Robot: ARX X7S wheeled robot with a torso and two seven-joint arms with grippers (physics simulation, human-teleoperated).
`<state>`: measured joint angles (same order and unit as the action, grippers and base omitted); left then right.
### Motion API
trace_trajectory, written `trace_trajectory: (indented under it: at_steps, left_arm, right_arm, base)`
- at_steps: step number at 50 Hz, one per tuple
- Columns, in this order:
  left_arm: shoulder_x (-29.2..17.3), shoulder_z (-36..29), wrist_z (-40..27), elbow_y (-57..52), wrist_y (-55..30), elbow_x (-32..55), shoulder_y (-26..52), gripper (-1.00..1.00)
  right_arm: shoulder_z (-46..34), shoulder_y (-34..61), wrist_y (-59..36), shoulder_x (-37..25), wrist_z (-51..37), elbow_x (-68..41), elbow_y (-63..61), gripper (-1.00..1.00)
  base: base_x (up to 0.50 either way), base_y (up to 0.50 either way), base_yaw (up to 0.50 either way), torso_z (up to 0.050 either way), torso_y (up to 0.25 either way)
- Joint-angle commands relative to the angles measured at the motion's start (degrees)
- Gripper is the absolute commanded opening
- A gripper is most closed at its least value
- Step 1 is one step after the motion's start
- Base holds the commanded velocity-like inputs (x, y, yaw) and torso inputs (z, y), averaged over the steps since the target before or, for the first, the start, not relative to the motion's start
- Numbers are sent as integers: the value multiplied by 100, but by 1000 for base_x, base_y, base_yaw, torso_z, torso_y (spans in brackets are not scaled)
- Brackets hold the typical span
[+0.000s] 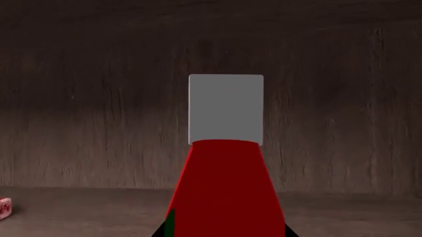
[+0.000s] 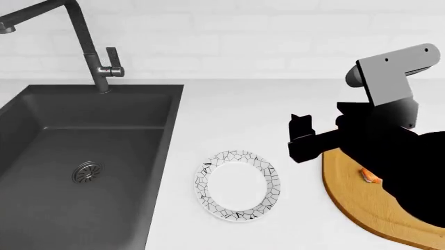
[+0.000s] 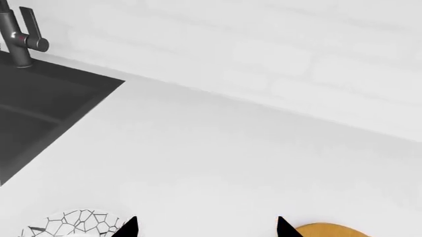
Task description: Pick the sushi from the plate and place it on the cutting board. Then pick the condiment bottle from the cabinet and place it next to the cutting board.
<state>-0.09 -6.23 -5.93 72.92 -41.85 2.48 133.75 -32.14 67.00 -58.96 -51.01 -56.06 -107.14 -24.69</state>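
In the left wrist view the red condiment bottle (image 1: 224, 187) with its pale cap stands close in front of a dark wooden cabinet wall. My left gripper (image 1: 224, 233) has its black fingertips against both sides of the bottle. It does not show in the head view. The sushi (image 2: 370, 175) lies on the wooden cutting board (image 2: 347, 198), partly hidden by my right arm. The crackle-rimmed plate (image 2: 238, 185) is empty. My right gripper (image 2: 300, 138) hovers open and empty between plate and board. In the right wrist view its tips (image 3: 206, 228) are wide apart, with the plate (image 3: 72, 224) and the board (image 3: 329, 230) to either side.
A dark sink (image 2: 76, 156) with a tall faucet (image 2: 87, 41) fills the counter's left. A white tiled wall runs behind the white counter (image 2: 236, 114). A small pink-and-white item (image 1: 5, 208) lies on the cabinet shelf beside the bottle.
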Motion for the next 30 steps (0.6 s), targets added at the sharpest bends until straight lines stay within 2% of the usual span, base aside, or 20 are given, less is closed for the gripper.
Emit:
trace_trajectory:
  at_steps: [1,23,30]
  left_arm:
    - [2,401,482,-1002,-778,-558,125,-100]
    - [-15,538,648,-2280,-1480,-808,125,-100]
    - [-28,545,716,-2394,-1639,-858,125,-100]
  right_arm:
    - [237,-223,393,-143,-270,-14,-417,100]
    - [277,-226,511,-261,-537,-332,-814,100]
    - [214,-194,481,-277,-641,-440,-863,100]
  base:
    - [0,0,0,0,0]
    - [0,0,0,0,0]
    - [-468,0,0,0,2]
